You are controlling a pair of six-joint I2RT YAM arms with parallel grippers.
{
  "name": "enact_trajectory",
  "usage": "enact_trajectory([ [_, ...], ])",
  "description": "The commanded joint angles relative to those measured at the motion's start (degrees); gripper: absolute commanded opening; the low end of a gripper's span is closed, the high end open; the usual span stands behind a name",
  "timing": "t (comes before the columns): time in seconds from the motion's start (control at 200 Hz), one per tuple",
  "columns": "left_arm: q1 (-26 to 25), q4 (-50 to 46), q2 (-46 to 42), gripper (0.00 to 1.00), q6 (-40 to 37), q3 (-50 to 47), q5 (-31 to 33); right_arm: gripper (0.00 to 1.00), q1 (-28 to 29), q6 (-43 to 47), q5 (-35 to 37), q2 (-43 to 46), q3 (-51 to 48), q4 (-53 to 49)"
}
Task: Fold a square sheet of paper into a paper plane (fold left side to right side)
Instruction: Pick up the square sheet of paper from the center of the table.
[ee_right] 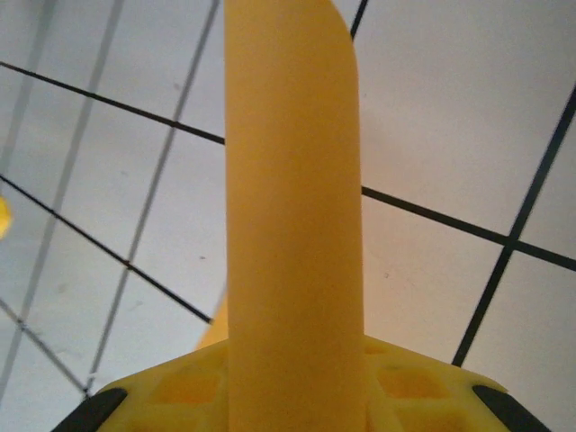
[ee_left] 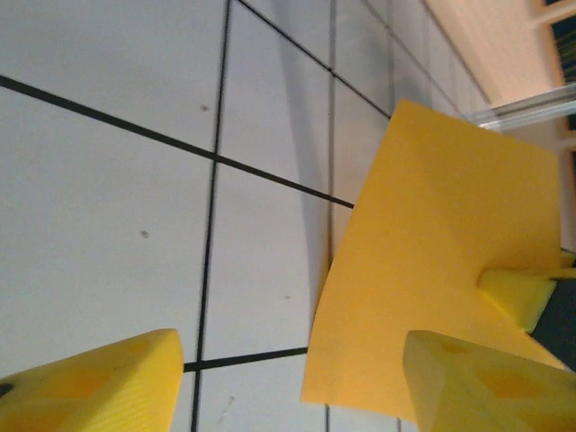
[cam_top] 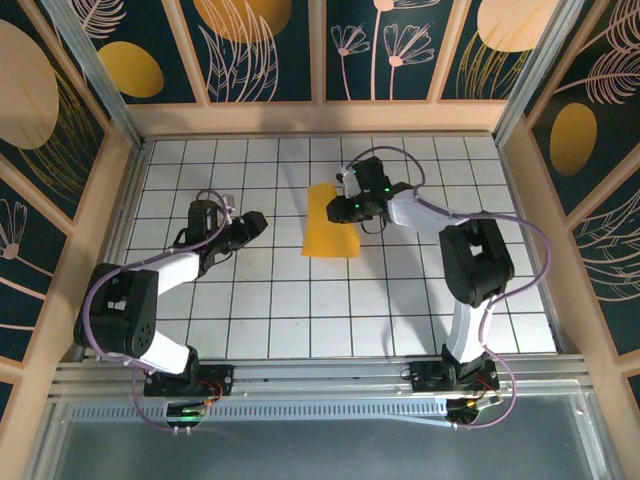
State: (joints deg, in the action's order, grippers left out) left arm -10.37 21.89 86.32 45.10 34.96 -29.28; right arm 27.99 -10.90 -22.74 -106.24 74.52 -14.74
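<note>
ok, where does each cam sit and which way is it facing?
Top external: overhead behind the robot, looking down on the table; left gripper and right gripper show.
Left wrist: low over the table, facing the sheet; own open fingers at bottom.
Right wrist: looks along the sheet pinched in its fingers.
Shared: the sheet, in all three.

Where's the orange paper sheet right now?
In the top view, the square sheet of paper sits near the middle of the table, its far right edge pinched by the right gripper, the left gripper open to its left.
</note>
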Motion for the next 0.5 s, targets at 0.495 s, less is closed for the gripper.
enact_trajectory([
  [0.495, -0.01, 38.40, -4.59, 0.90, 6.73, -2.42, -23.85, 0.26, -4.96, -5.47, -34.11, 20.63, -5.70, 11.53],
])
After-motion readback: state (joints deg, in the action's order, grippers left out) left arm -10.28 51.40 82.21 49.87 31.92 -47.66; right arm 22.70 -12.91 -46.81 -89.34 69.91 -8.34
